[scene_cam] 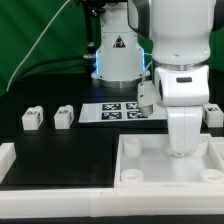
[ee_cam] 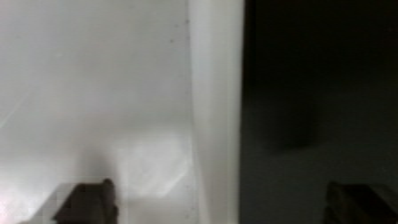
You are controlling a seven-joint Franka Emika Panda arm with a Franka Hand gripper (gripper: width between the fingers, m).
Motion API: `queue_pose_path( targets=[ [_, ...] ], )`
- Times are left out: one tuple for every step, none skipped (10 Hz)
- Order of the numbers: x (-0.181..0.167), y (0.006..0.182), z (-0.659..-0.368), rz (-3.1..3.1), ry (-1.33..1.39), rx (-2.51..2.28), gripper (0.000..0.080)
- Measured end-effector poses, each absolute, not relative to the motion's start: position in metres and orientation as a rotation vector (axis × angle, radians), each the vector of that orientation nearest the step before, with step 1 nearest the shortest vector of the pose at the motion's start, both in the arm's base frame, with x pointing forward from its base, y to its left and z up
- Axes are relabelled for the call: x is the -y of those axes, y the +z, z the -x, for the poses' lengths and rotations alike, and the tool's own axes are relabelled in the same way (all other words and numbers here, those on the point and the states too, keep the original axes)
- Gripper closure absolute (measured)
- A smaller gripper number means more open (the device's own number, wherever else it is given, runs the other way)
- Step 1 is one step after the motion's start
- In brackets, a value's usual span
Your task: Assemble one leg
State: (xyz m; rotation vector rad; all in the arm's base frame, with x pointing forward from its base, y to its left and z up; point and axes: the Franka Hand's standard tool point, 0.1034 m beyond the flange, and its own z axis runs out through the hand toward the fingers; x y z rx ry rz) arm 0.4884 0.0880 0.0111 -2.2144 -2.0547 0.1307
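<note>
Two small white legs with black-and-white tags stand on the black table at the exterior view's left. A third leg stands at the right edge. The large white tray-like part lies at the front right. My gripper hangs low over the tray's back part, its fingertips hidden behind the hand. In the wrist view my gripper is open and holds nothing. Its dark fingertips stand wide apart. The tray's white surface and its edge lie between them, beside the dark table.
The marker board lies flat behind the tray, near the robot base. A white L-shaped rail runs along the table's front left. A white cable hangs at the back left.
</note>
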Motion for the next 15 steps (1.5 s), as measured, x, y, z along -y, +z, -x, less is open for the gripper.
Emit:
queue_pose_path(
  targets=[
    [-0.088,0.011,-0.489,2.215,0.13,2.055,0.0168],
    [-0.088,0.011,-0.488,2.215,0.131,2.054,0.0155],
    [-0.088,0.011,-0.488,2.215,0.131,2.054,0.0155],
    [-0.088,0.011,-0.488,2.216,0.13,2.054,0.0151],
    [-0.088,0.015,-0.488,2.245,0.127,2.031,0.0151],
    [-0.088,0.024,-0.483,2.297,0.122,1.992,0.0151],
    [-0.087,0.038,-0.476,2.33,0.117,1.975,0.0151],
    [-0.086,0.047,-0.472,2.356,0.112,1.961,0.0151],
    [-0.086,0.062,-0.47,2.398,0.097,1.938,0.0151],
    [-0.086,0.076,-0.466,2.446,0.081,1.906,0.0151],
    [-0.084,0.085,-0.459,2.512,0.048,1.849,0.0151],
    [-0.083,0.084,-0.456,2.522,0.053,1.835,0.0151],
    [-0.083,0.083,-0.457,2.53,0.054,1.822,0.0151],
    [-0.083,0.083,-0.457,2.577,0.055,1.756,0.0151],
    [-0.083,0.083,-0.457,2.685,0.057,1.587,0.0151]
  ],
)
